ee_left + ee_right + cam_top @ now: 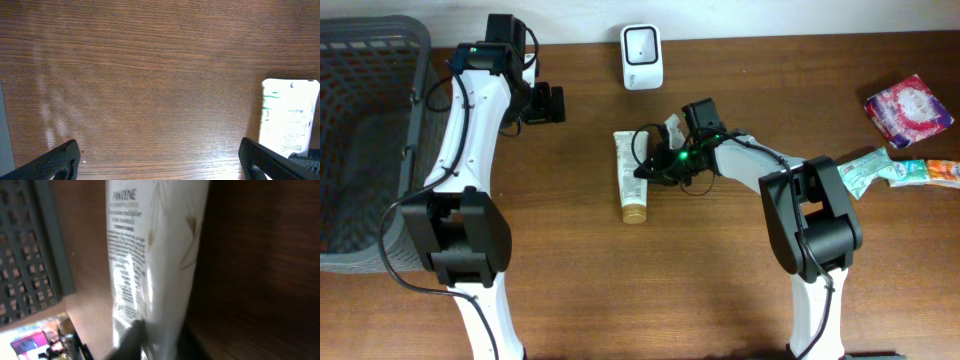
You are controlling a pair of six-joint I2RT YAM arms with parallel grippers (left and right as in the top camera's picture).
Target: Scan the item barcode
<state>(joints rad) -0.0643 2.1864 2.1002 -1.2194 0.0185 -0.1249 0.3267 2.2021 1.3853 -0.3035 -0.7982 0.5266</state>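
Overhead, the right gripper (pixel 652 168) is clenched on the Pantene conditioner tube (pixel 628 150) lying on the wooden table (pixel 720 280); the left gripper (pixel 553 103) hangs released, jaws spread.

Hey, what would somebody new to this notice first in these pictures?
The white Pantene tube lying in the middle of the table, with the right gripper shut on its side. Behind it, by the far edge, stands a small white scanner. A grey basket fills the left end, and the left gripper hangs open over the wood.
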